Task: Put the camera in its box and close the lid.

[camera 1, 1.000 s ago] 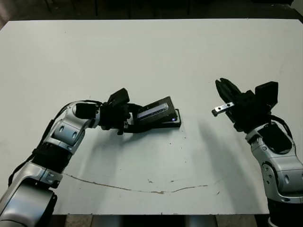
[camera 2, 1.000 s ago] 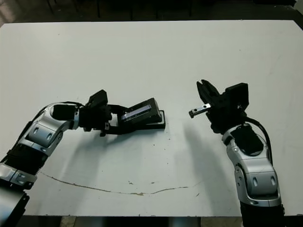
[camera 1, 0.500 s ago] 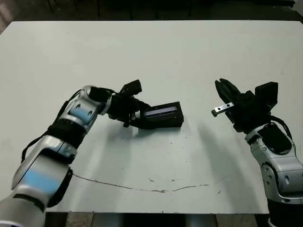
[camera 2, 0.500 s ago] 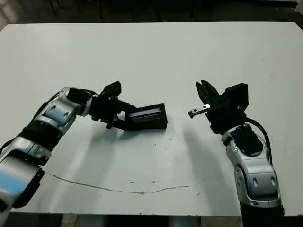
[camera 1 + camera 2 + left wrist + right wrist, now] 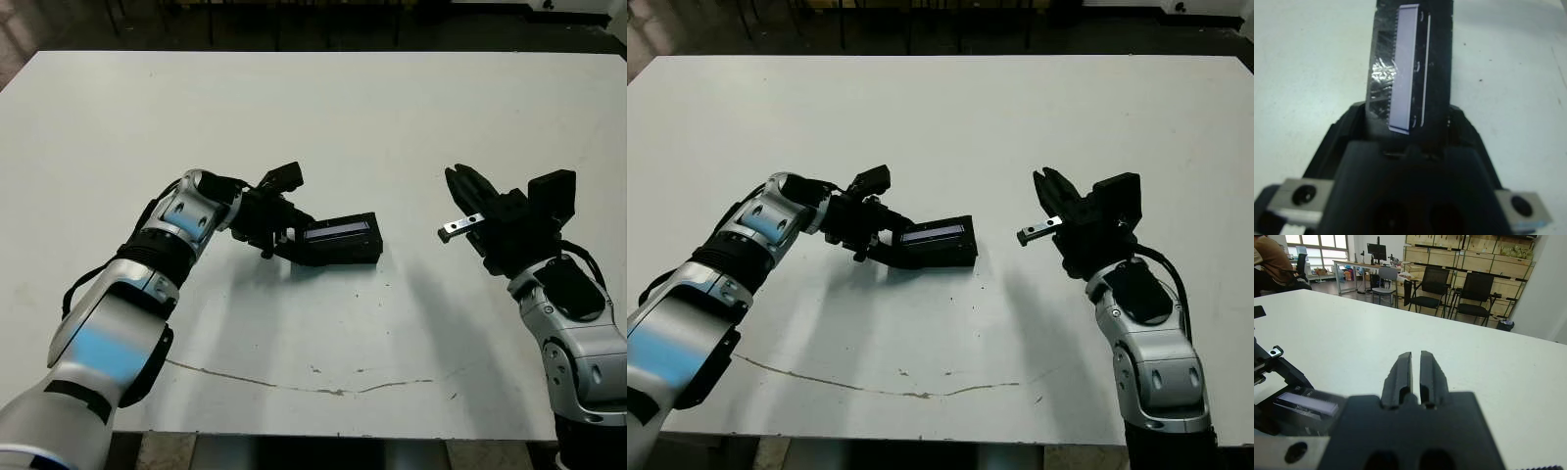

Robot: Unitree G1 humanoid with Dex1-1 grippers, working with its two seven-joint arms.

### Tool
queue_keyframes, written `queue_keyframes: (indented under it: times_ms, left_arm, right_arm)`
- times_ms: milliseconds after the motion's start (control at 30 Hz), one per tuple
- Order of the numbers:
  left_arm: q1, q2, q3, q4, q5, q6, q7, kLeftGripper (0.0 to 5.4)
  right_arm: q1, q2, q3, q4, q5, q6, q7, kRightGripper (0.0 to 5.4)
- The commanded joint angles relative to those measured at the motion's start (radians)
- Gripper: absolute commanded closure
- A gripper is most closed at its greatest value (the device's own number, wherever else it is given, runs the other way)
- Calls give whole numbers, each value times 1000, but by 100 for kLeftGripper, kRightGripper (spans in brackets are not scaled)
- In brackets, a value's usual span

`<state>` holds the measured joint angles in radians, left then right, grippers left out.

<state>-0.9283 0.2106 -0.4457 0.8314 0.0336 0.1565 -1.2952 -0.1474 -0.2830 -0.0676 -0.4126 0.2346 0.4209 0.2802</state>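
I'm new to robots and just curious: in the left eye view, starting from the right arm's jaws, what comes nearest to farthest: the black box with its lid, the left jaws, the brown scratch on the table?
1. Flat black striped lid on its box, to its left.
2. Long brown scratch, near the front edge.
3. Left gripper, beyond the lid; close to the scratch's rank.

One box [image 5: 338, 247] with one lid [image 5: 338, 231], two grippers, and one table [image 5: 392, 117].

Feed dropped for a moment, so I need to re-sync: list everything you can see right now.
table: one, white, under everything
scratch: one, brown, near the table's front edge
lid: one, black with a pale stripe, flat on the box
box: one, black, near the centre
camera: not visible
chairs: several, black, beyond the table
person: one, seated far off
left tool: black, gripping the lid's end
right tool: black, shut, raised, holding nothing
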Motion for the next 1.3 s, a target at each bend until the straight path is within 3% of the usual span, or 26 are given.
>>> queue_keyframes:
  times_ms: [33,233,567,733,1067,1300]
  left_arm:
    - [53,-24,-102,-57,104,-10,14,264]
    - [51,23,-185,-208,153,59,-70,264]
    - [44,84,-255,-298,199,60,-107,264]
    - [49,119,-283,-308,227,8,-99,169]
    - [100,217,-253,-161,270,-91,-6,1]
    - [175,301,-214,-138,256,-200,43,0]
  right_arm:
    - [20,-7,-7,-8,6,35,-3,540]
    - [18,-8,-2,-9,2,40,-1,540]
    - [14,1,0,-5,6,32,-2,540]
    - [14,0,3,-12,-1,31,-8,540]
    - [19,0,-2,-24,10,49,-6,540]
    - [19,0,2,-37,10,63,-10,540]
